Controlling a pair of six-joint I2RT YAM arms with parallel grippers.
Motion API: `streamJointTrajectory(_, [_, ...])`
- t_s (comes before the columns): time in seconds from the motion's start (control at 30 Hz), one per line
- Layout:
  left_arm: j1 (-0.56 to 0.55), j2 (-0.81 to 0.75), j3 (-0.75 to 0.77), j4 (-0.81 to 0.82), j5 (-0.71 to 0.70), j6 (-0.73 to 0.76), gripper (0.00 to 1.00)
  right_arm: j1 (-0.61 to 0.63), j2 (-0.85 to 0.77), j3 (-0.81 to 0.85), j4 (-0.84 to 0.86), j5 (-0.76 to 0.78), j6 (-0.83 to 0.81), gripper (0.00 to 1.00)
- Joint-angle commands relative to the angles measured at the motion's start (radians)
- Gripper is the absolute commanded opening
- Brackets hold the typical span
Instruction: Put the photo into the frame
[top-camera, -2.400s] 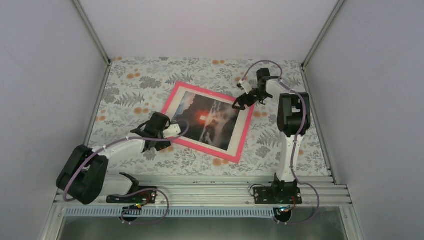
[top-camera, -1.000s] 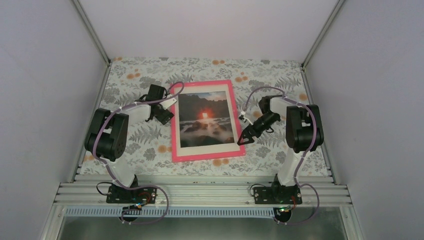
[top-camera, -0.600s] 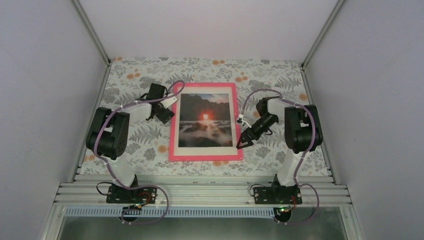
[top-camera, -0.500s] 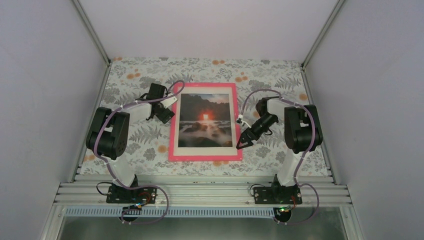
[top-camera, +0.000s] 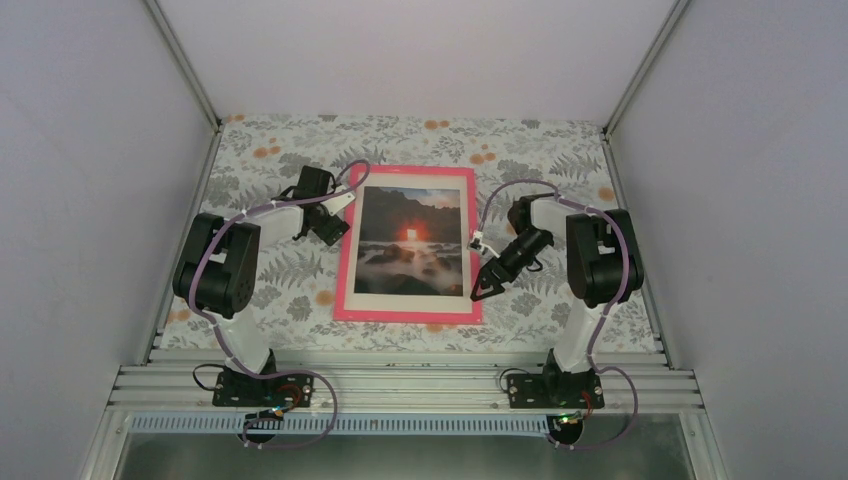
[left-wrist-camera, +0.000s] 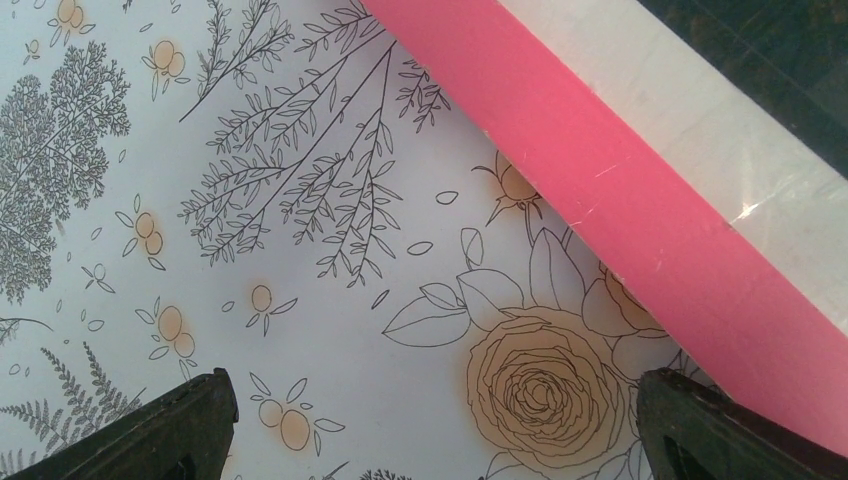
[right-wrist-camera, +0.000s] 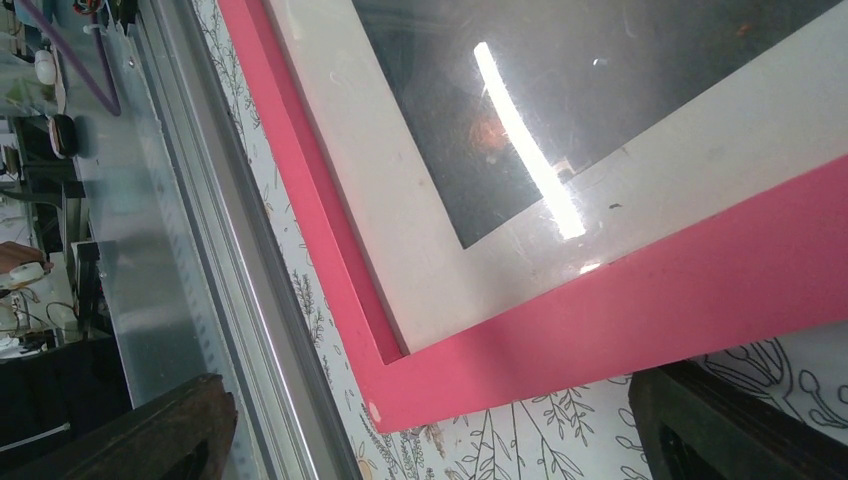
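Two arms flank a flat-lying picture on a floral tablecloth (top-camera: 262, 300). On the left, the left gripper (top-camera: 330, 229) hangs over the cloth just beside the far part of the frame's left edge. Its jaws stand wide apart and hold nothing. In its wrist view the two dark fingertips (left-wrist-camera: 190, 425) sit at the bottom corners with only printed flowers between them, and the pink border crosses the upper right. In the middle of the table lies the frame (top-camera: 410, 315), face up and roughly square to the near rail (top-camera: 400, 385). The photo (top-camera: 412, 240), with its glowing sun, lies inside the frame, and a white mat (top-camera: 410, 299) shows as a pale margin between the print and the pink border. On the right, the right gripper (top-camera: 483, 285) points down at the frame's near right corner. Its jaws are spread wide as well and grip nothing. In its wrist view the pink corner lies between the fingertips, with glare across the pane. Whether they touch the frame cannot be told.
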Motion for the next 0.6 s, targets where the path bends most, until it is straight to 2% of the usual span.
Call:
streamJointTrajectory(0.0, [-0.020,0.011,0.000,-0.012,0.080,-0.014,1.00,0.027,0.028,-0.030,0.093,0.063,0.010,0.99])
streamJointTrajectory(0.17, [-0.002,-0.034,-0.002,-0.051,0.080,-0.024,1.00,-0.014,0.012,0.022,0.092,0.078,0.036,1.00])
streamJointTrajectory(0.37, [0.053,-0.124,0.029,-0.126,0.089,0.017,1.00,-0.106,-0.004,0.164,0.048,0.082,0.054,1.00])
streamJointTrajectory(0.57, [0.138,-0.211,0.161,-0.262,0.177,0.037,1.00,-0.202,-0.016,0.365,-0.019,0.074,0.060,1.00])
